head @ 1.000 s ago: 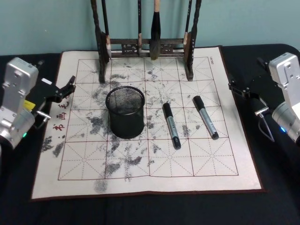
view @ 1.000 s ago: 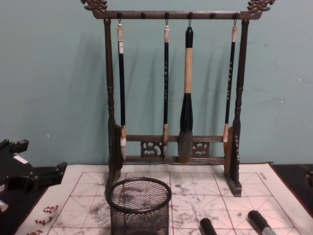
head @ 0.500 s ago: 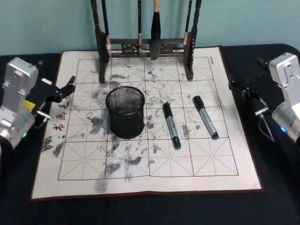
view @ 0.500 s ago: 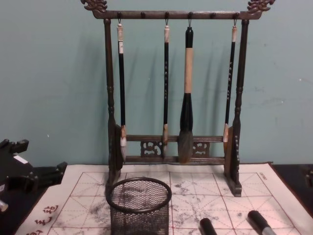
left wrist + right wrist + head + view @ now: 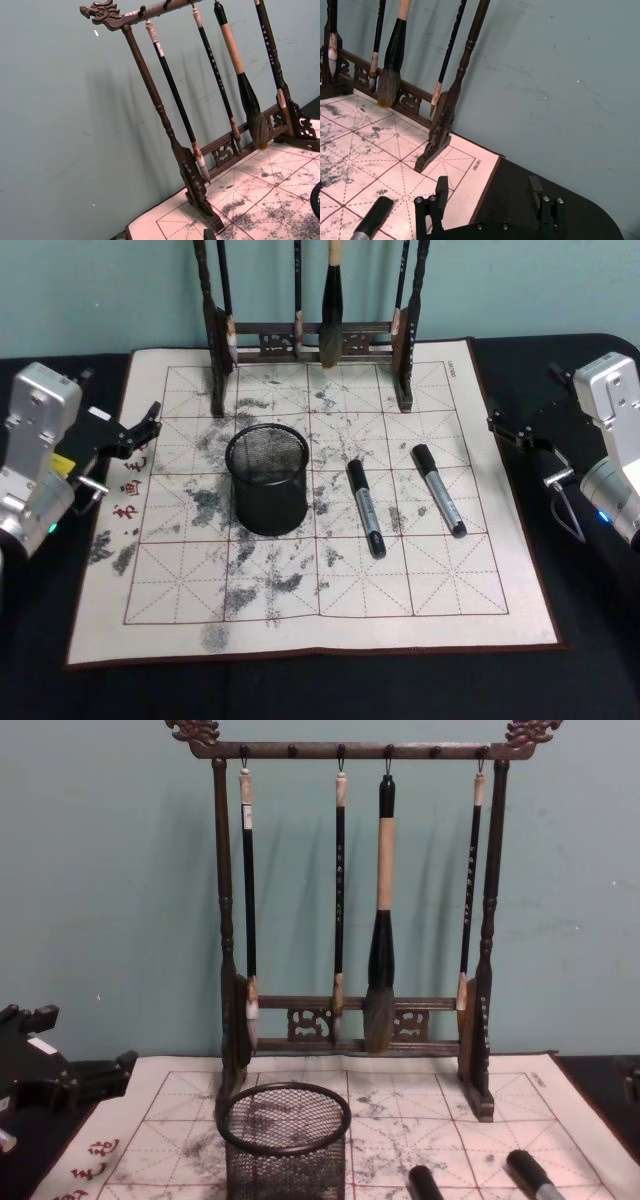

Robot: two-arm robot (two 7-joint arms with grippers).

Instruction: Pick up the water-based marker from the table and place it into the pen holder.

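Head view: black-draped bench (image 5: 40, 680), with a gridded, ink-blotched practice mat (image 5: 180, 610) laid over most of it. The pen holder (image 5: 267, 480), black wire mesh with a solid rim, stands upright on the mat, left of centre.

Two markers lie flat on the mat to the holder's right. Both have black caps toward the back wall and grey barrels toward the front edge.
- The left marker (image 5: 366, 508) is near the holder but clear of it.
- The right marker (image 5: 439, 489) lies farther right, apart from the first and roughly parallel to it. Both are slightly slanted.
- The barrel print is too small to read, so I cannot tell which one is water-based.

A dark wooden brush rack (image 5: 310, 338) stands at the mat's far edge, behind the holder. The chest view shows four brushes hanging from its top bar, and the thickest brush (image 5: 382, 920) is second from the right.

The left gripper (image 5: 150, 423) hangs at the mat's left edge, about level with the holder's far rim and well apart from the holder and both markers. Its fingers are spread.

The right gripper (image 5: 497, 428) is just off the mat's right edge, over the black cloth and well apart from the right marker. In the right wrist view its two fingers (image 5: 440, 192) stand wide apart, with the mat's corner and the cloth behind them. The right marker's capped end also lies on the mat there.
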